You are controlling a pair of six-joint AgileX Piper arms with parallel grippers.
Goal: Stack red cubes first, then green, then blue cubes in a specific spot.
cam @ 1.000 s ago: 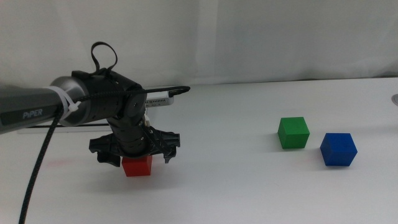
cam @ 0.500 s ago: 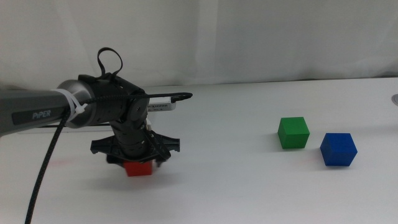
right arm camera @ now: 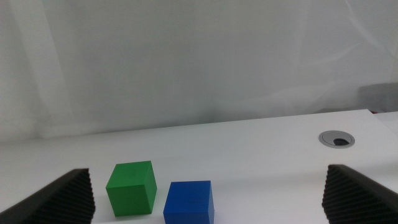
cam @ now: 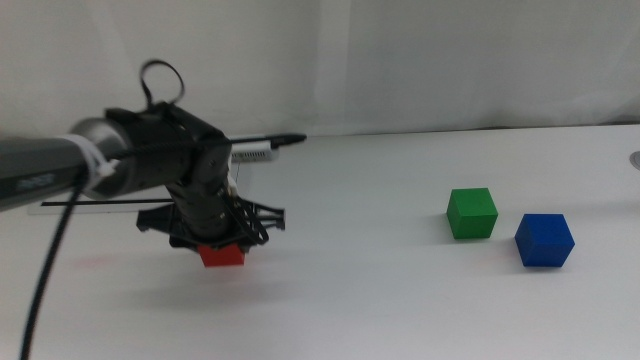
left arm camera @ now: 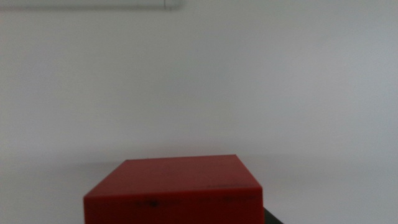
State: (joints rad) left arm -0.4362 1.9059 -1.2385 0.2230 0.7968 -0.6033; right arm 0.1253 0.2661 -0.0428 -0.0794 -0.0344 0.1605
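The left gripper [cam: 221, 248] sits left of centre in the middle view, its arm reaching in from the left edge. Its jaws are closed on the red cube [cam: 222, 255], which pokes out below the dark gripper body. A faint shadow lies on the table [cam: 360, 300] beneath it, and the cube looks slightly raised off the surface, though contact cannot be ruled out. In the left wrist view the red cube [left arm camera: 174, 190] fills the lower centre of the frame, with only a sliver of dark jaw at the lower right.

The green cube [cam: 471, 213] rests on the table right of centre, and the blue cube [cam: 544, 240] sits just beside it, lower and further right, with a small gap between them. Both are well apart from the red cube.

The right gripper [right arm camera: 208, 214] is out of the middle view. In its wrist view its jaws stand wide apart in the two lower corners, holding nothing, with the green cube [right arm camera: 130, 188] and blue cube [right arm camera: 188, 202] between them in the lower left of the frame. A round hole [right arm camera: 336, 139] in the table shows at the right.
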